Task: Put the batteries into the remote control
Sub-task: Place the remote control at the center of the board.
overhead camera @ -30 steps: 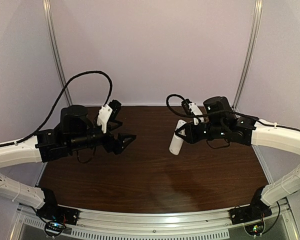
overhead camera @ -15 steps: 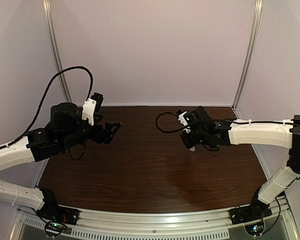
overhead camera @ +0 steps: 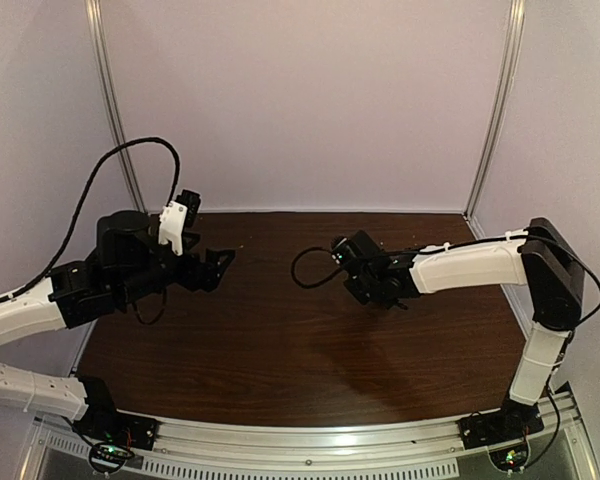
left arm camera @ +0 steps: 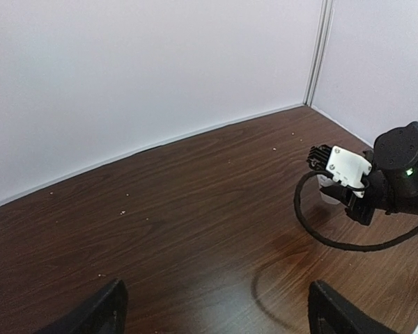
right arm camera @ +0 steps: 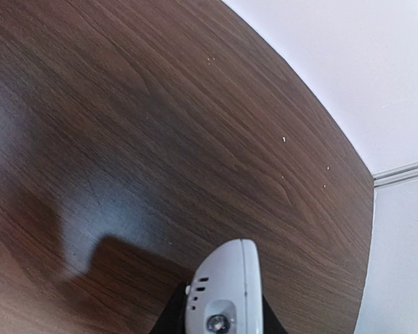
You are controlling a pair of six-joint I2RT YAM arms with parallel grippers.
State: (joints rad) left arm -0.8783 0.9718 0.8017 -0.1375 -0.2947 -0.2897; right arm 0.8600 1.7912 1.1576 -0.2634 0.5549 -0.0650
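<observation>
The white remote control [right arm camera: 226, 292] is seen end-on in the right wrist view, with small dark slots and a round lens on its tip. My right gripper [right arm camera: 223, 309] is shut on it, black fingers [right arm camera: 173, 313] pressed to its sides, tip pointing down at the table. From above, the right gripper [overhead camera: 372, 290] hangs over the table's middle right and hides the remote. My left gripper [overhead camera: 218, 268] hovers over the left side, open and holding nothing; its fingertips [left arm camera: 113, 307] stand far apart in the left wrist view. The batteries are out of view.
The dark wooden table [overhead camera: 280, 340] is enclosed by white walls at the back and sides. Small pale specks [left arm camera: 122, 212] dot the wood near the back. A black cable loop [overhead camera: 308, 268] hangs off the right wrist.
The right arm has lowered, turning the remote from hanging in plain sight to hidden under the wrist. The left arm has drawn back to the left.
</observation>
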